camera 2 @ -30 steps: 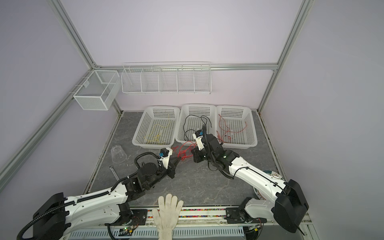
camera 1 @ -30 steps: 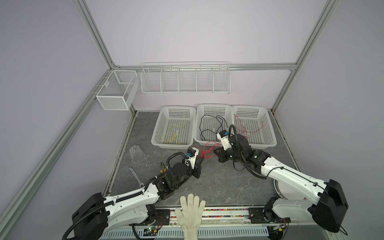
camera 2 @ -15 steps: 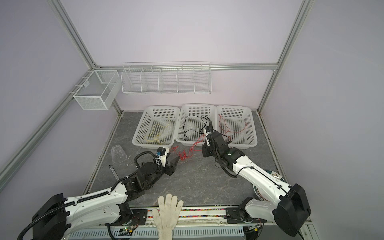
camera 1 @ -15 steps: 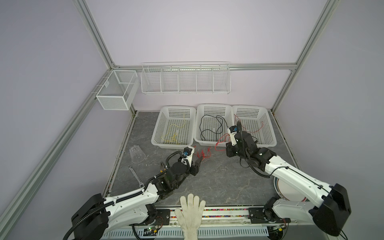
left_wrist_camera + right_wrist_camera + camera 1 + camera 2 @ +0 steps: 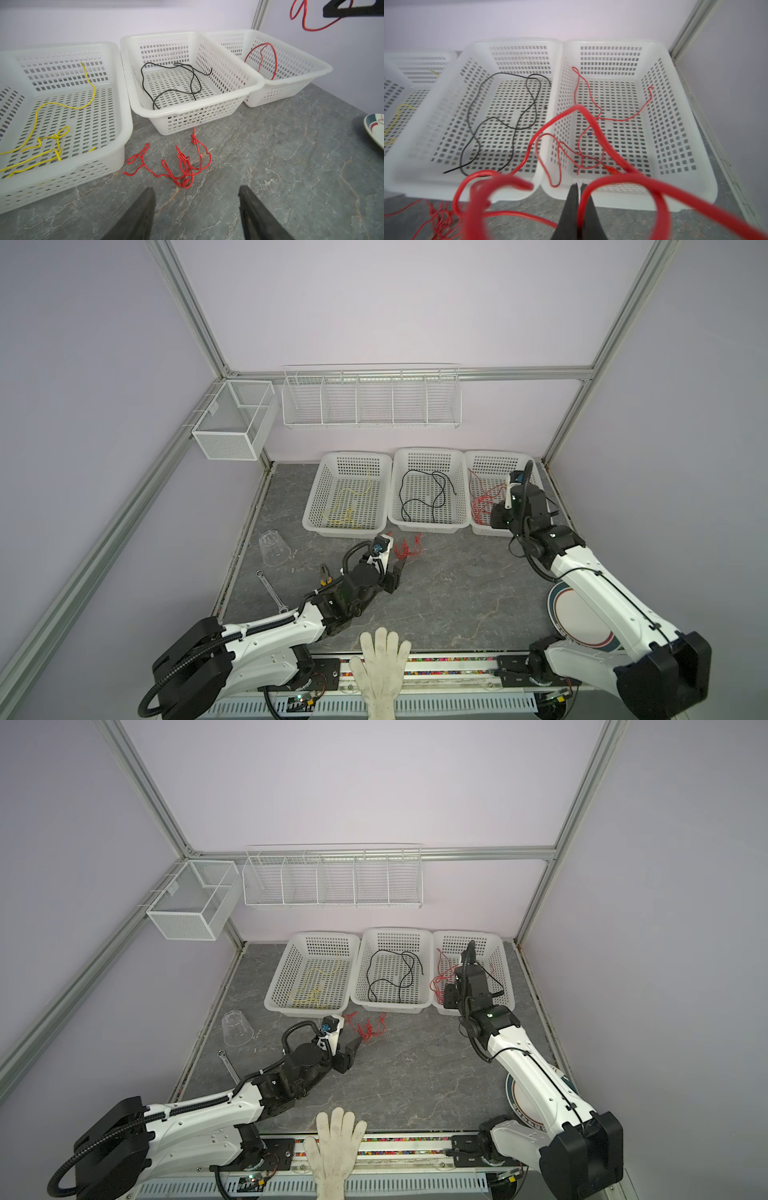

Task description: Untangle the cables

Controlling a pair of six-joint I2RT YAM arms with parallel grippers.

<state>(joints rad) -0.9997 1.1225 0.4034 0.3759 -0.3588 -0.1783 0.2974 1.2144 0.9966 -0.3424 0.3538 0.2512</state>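
**A:** State the condition of the cables.

**B:** A kinked red cable (image 5: 182,166) lies in a loose tangle on the bench (image 5: 291,166), just in front of the middle basket (image 5: 207,106). A second red cable (image 5: 593,128) hangs in loops from the right claw (image 5: 578,199). That claw is clamped on it above the near rim of the right basket (image 5: 708,187).

**A:** Basket contents?

**B:** Three white baskets stand in a row along the far edge. The left basket (image 5: 126,116) holds the yellow cable (image 5: 55,136). The middle basket holds the black cable (image 5: 143,83). The right basket holds thin red strands (image 5: 618,120).

**A:** Left claw (image 5: 196,188)?

**B:** Jaws spread and empty, low over the bench, just short of the tangle.
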